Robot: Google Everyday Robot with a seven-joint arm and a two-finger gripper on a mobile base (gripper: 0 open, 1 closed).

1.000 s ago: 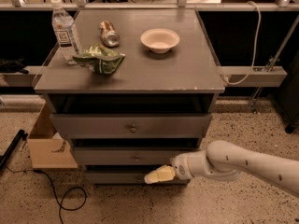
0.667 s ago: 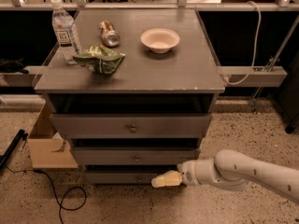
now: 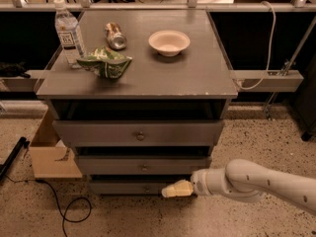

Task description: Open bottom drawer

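Note:
The bottom drawer [image 3: 126, 187] is the lowest of three grey drawer fronts on the cabinet, a thin strip with a small round knob [image 3: 146, 187] at its centre. It sits close to the floor and looks shut. The gripper [image 3: 169, 191] is on a white arm reaching in from the right. Its pale yellow tip lies low in front of the bottom drawer's right half, just right of the knob. It holds nothing that I can see.
The middle drawer [image 3: 143, 165] and top drawer [image 3: 138, 133] are above. On the cabinet top stand a water bottle [image 3: 68, 32], a can [image 3: 115, 36], a green chip bag [image 3: 104, 63] and a white bowl [image 3: 169, 42]. A cardboard box [image 3: 49, 152] and a black cable [image 3: 69, 211] lie left.
The gripper has moved slightly down in front of the bottom drawer and shifted slightly right. The drawers have not moved.

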